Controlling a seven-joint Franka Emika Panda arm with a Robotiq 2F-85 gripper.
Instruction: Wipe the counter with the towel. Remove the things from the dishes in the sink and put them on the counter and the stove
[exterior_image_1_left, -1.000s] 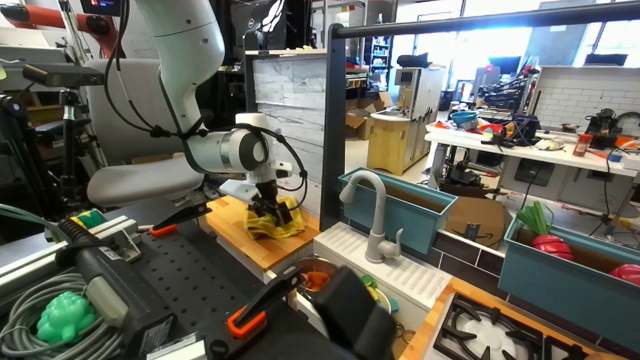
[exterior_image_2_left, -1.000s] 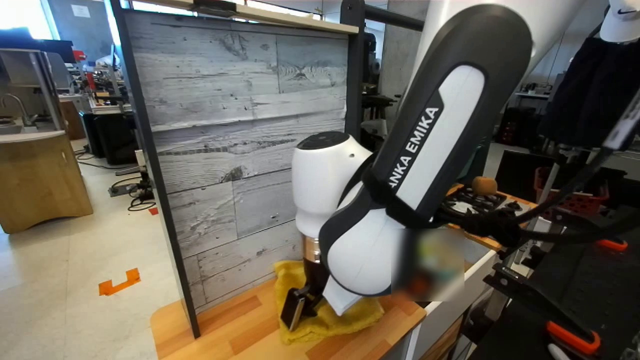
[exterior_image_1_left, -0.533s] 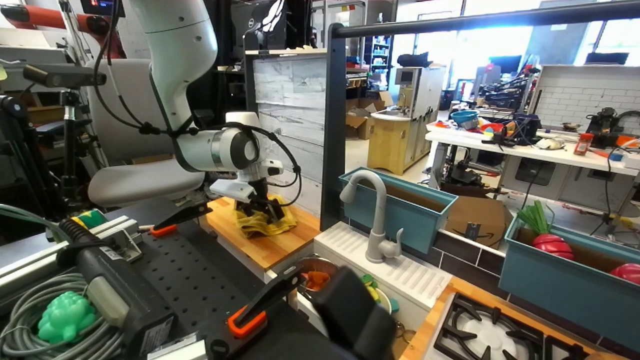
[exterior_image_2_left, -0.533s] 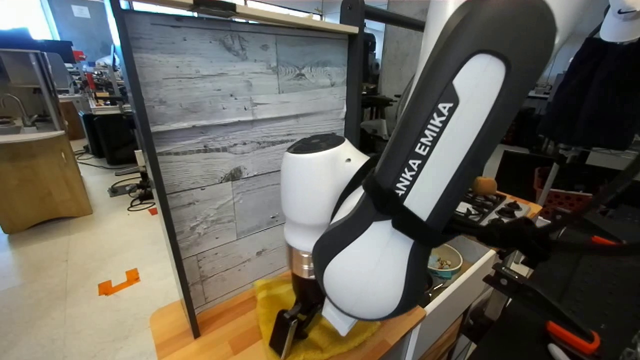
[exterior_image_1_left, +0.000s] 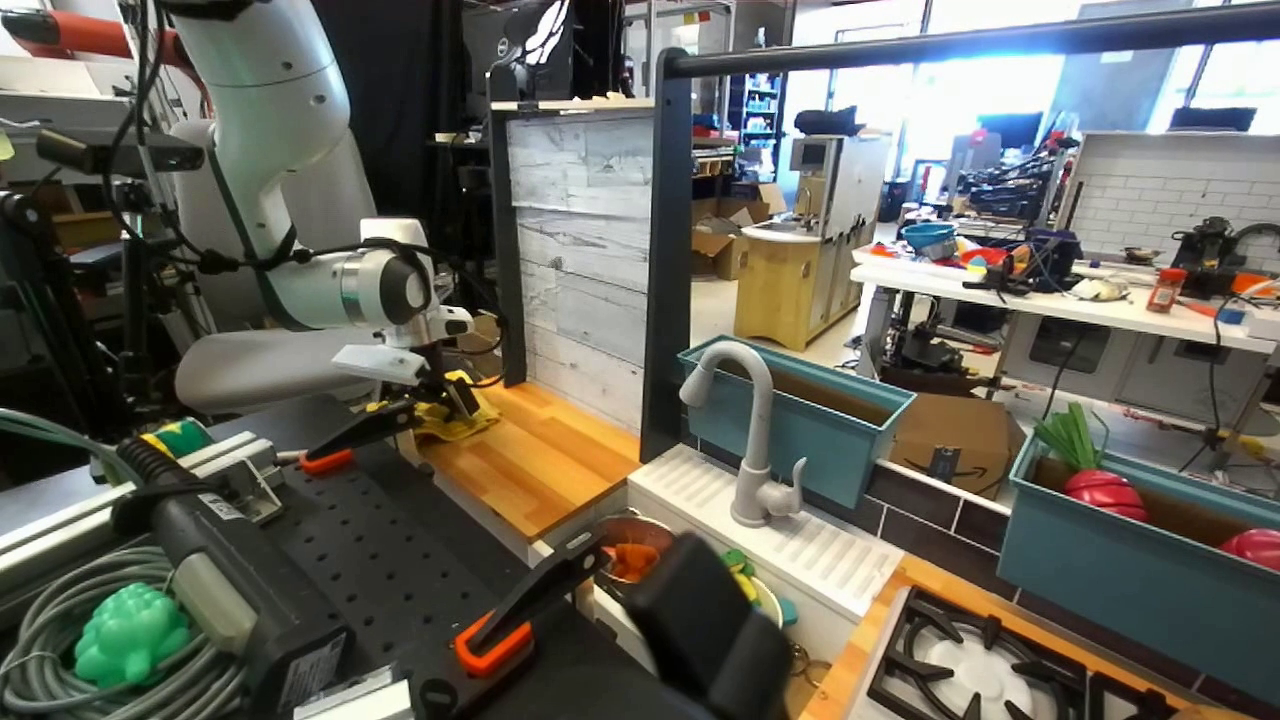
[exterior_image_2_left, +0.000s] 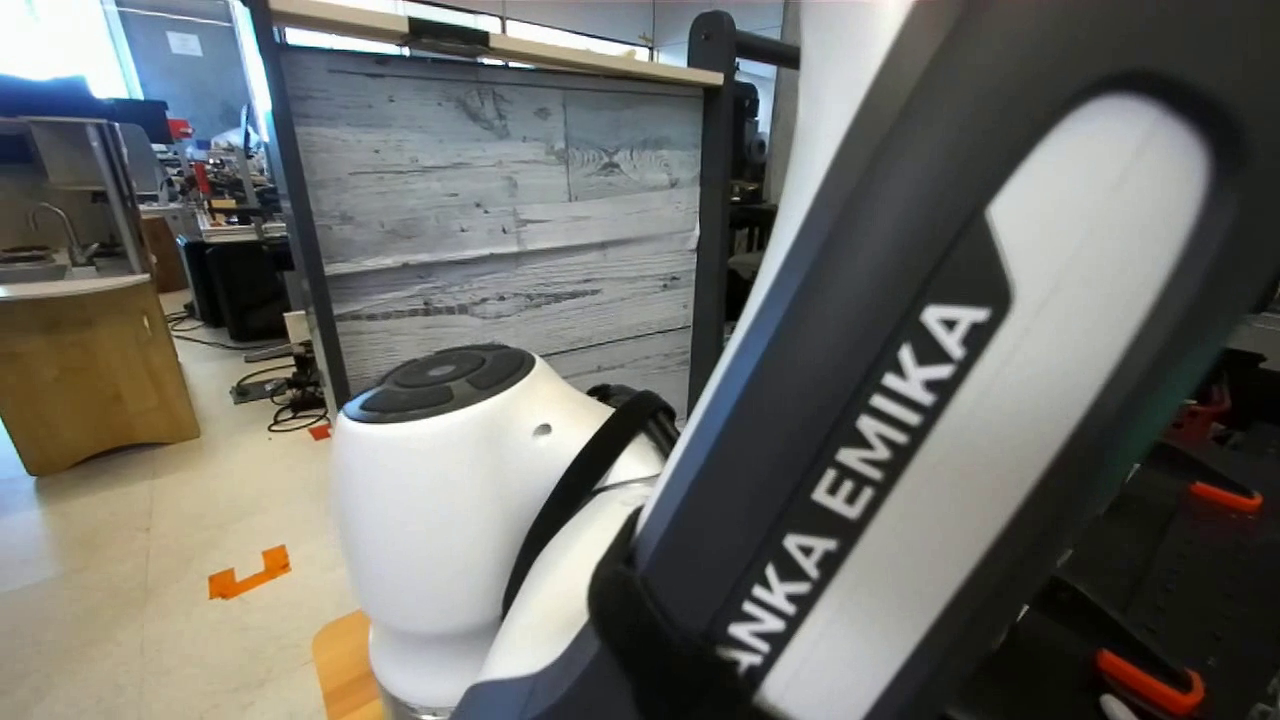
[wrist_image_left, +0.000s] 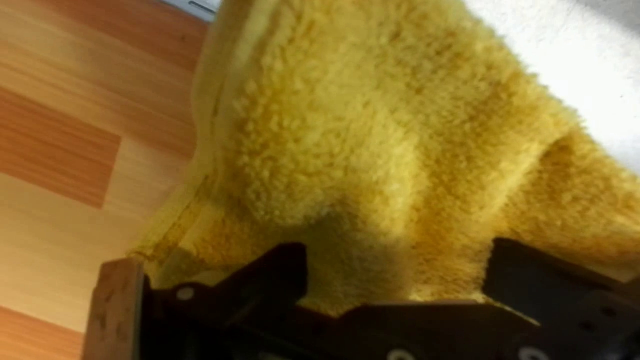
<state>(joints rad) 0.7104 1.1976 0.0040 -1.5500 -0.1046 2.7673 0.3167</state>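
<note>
1. I had the gripper (exterior_image_1_left: 440, 397) down at the end of the counter (exterior_image_1_left: 560, 450) away from the sink (exterior_image_1_left: 685, 488), right at the towel (exterior_image_1_left: 455, 427).
2. In the wrist view its jaws stood wide apart, with nothing clamped between them that I could make out; the towel ran loose below and across the gap.
3. One of the fingers (wrist_image_left: 112, 310) sat just beside the towel's edge, with the counter's wood below it.
4. The towel lay creased, one side on the wood, the other bordering a pale surface (wrist_image_left: 565, 60). I couldn't tell whether it hung past the counter's end.
5. In an exterior view my arm (exterior_image_2_left: 850, 300) blocked much of the scene, leaving a corner of the counter showing at the bottom.
6. In both exterior views I had the grey panel (exterior_image_1_left: 580, 260), upright beside the counter.
7. The faucet (exterior_image_1_left: 750, 430) rose from the sink's ribbed rim. In the basin I saw a pot (exterior_image_1_left: 640, 527) with orange things (exterior_image_1_left: 632, 562) in it and, near that, a white bowl (exterior_image_1_left: 768, 602) with yellow and green pieces (exterior_image_1_left: 742, 572). A blurred black object (exterior_image_1_left: 710, 630) hid part of the sink.
8. The stove (exterior_image_1_left: 975, 668), across a strip of wood (exterior_image_1_left: 862, 650) from the sink, showed me its dark grate and round burner. Behind stood teal bins (exterior_image_1_left: 800, 440), the one by the stove holding something red (exterior_image_1_left: 1105, 490) next to green stalks (exterior_image_1_left: 1070, 437).
9. On the black table (exterior_image_1_left: 400, 560) I saw clamps (exterior_image_1_left: 495, 648) with orange parts; a green lump (exterior_image_1_left: 133, 630) rested among coiled cable (exterior_image_1_left: 40, 630).
</note>
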